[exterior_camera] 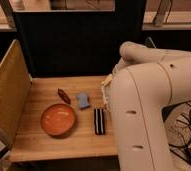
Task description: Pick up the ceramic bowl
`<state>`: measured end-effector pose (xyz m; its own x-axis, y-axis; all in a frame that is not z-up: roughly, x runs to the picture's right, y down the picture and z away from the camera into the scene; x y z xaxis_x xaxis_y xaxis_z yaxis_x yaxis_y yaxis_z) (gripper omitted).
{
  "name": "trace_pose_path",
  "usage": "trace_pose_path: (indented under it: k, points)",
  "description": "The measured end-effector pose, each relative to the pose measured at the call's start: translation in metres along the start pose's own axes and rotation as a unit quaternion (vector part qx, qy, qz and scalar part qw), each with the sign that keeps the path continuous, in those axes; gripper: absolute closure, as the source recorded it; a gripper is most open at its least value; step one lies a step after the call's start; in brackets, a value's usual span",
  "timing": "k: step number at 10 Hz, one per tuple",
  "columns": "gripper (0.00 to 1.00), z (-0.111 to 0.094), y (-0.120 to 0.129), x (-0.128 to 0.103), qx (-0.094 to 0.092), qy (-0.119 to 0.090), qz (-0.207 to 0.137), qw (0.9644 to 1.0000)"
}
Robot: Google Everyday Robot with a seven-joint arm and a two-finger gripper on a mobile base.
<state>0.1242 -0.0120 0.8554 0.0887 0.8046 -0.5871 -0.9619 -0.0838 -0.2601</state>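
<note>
The ceramic bowl point(58, 120) is shallow, round and glossy orange-red. It sits upright on the wooden table point(44, 146), front left of centre. My white arm point(149, 100) fills the right side of the view. My gripper point(107, 93) shows only as a pale bit at the arm's left edge, over the table's right side. It is well to the right of the bowl and apart from it. Most of the gripper is hidden behind the arm.
A small dark-red elongated object point(64, 96) lies behind the bowl. A blue-grey object point(83, 100) and a black rectangular object point(99, 121) lie between the bowl and the arm. A wooden side panel point(6, 95) stands on the left and a dark panel point(74, 45) at the back. Cables point(186, 145) lie on the floor at the right.
</note>
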Motion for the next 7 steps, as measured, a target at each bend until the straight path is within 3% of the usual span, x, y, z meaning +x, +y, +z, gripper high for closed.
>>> trace_pose_path:
  k: [3,4,5,7]
  points:
    - [0.38,-0.003,0.005,-0.003,0.004,0.001,-0.005,1.0]
    - [0.38,-0.003,0.019,-0.008,0.009,0.003,-0.016,0.9998]
    - [0.38,-0.003,0.048,-0.014,0.018,0.012,-0.041,0.9989]
    - [0.38,0.007,0.096,-0.016,0.034,0.032,-0.087,0.9951]
